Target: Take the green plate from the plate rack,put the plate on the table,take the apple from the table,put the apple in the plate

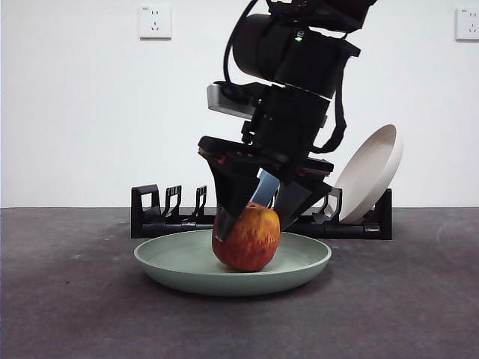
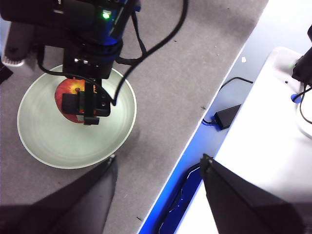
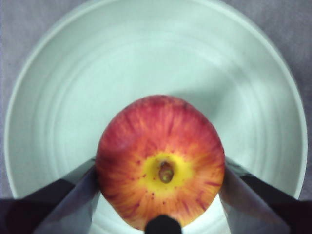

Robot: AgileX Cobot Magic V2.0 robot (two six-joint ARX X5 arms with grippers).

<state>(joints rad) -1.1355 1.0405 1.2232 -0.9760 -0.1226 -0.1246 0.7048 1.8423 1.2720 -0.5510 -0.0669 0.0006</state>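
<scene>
Resting inside the green plate (image 1: 303, 263) on the table (image 1: 67, 299), the apple (image 1: 247, 238) stood stem-end up, clasped at both sides by the right gripper (image 1: 254, 218). Only the front view showed the plate rack (image 1: 161, 213) holding a beige plate (image 1: 370, 173). The left gripper (image 2: 158, 165) hovered apart, jaws spread and empty. No writing was legible.

apple (image 2: 68, 95): in the green plate (image 2: 48, 141), right pincer (image 2: 87, 105) around it
left pincer (image 2: 158, 163): spread apart, empty, above the surface (image 2: 185, 63) edge

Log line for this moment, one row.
right gripper: around red apple, jaws beside it | apple: in pale green plate | left gripper: open, waiting
</scene>
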